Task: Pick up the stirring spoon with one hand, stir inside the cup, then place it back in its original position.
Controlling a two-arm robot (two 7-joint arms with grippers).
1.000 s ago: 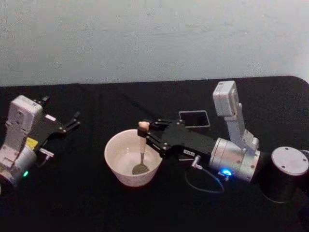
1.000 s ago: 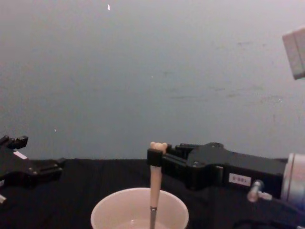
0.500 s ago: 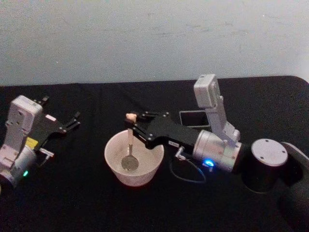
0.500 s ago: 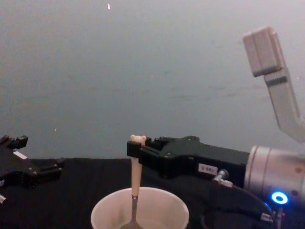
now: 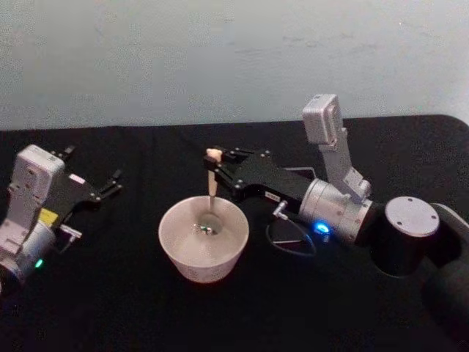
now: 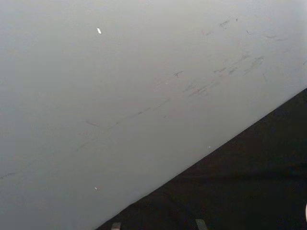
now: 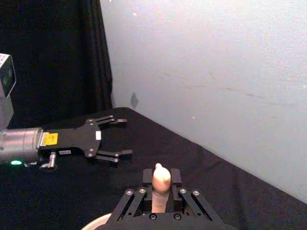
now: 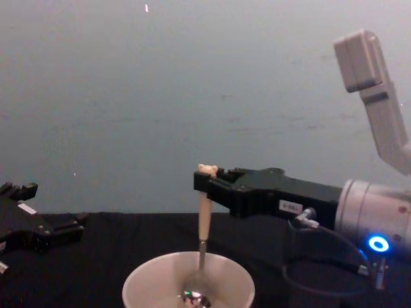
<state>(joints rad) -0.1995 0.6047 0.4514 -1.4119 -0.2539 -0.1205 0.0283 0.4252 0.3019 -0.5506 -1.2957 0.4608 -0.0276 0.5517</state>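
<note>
Your chest view cuts off the base of the cup (image 8: 139,283). The right gripper (image 8: 208,183) covers part of the upper handle of the spoon (image 8: 203,224).

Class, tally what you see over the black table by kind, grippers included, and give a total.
Spoons: 1, a slim bear-topped cream-handled steel spoon
Cups: 1, a wide round cream-white cup
Grippers: 2, the black left gripper, open, and right gripper, shut on the spoon
Boxes: 1, a dark grey-rimmed box, partly hidden behind the right arm
Total: 5

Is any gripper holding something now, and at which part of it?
The right gripper holds the spoon by the top of its handle, bowl in the cup. The left gripper holds nothing.
</note>
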